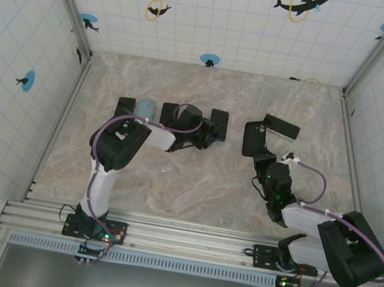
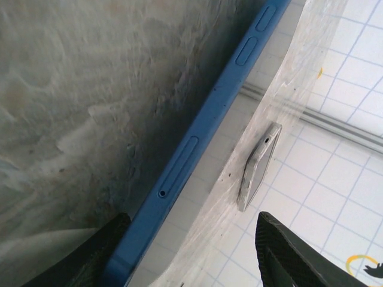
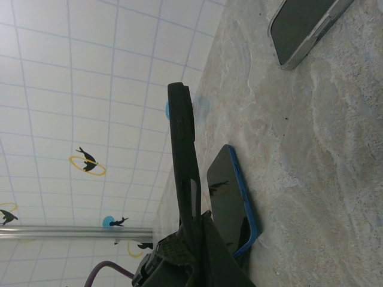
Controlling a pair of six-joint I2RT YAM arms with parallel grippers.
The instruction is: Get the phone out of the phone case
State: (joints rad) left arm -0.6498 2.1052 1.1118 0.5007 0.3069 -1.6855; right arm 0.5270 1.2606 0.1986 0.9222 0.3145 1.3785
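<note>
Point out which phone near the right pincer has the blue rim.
The phone lying flat right beside the upright black case; the farther phone has a silvery rim instead.

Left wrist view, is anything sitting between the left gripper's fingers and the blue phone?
Nothing visible. The blue phone runs edge-on into the gap of the open left gripper, close beside one finger. The silver phone sits apart, farther on and off to the side, so it is not in the way.

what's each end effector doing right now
left end effector: open, blue phone between its fingers.
right end effector: shut on the case.
</note>
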